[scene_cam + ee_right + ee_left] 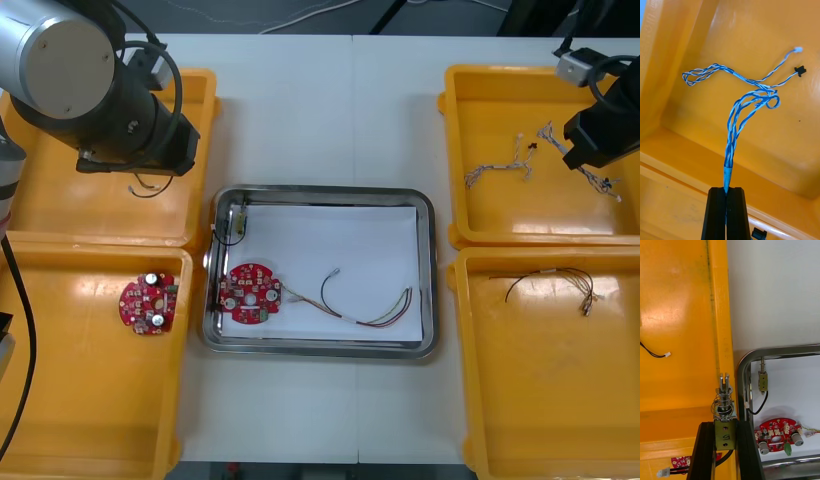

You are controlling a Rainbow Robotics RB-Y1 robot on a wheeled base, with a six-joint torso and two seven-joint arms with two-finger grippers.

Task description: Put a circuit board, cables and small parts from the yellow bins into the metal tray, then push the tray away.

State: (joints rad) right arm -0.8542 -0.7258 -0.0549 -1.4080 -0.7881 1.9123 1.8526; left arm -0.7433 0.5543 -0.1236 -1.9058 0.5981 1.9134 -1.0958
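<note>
Bare worktop (320, 100) is flanking the metal tray (320, 190); over its far-corner yellow bins (500, 72), your left gripper (723, 425) is clamping a small metal part (724, 401), right gripper (726, 189) a twisted cable (738, 112).

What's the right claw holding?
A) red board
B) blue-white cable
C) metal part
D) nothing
B: the right claw is shut on the blue-white cable over the far right bin; the left claw holds a metal part beside the tray.

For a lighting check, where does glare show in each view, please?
Front view: sheen on the near right bin; left wrist view: bright patch on bin floor by the left gripper; right wrist view: sheen behind the right gripper's cable.
</note>
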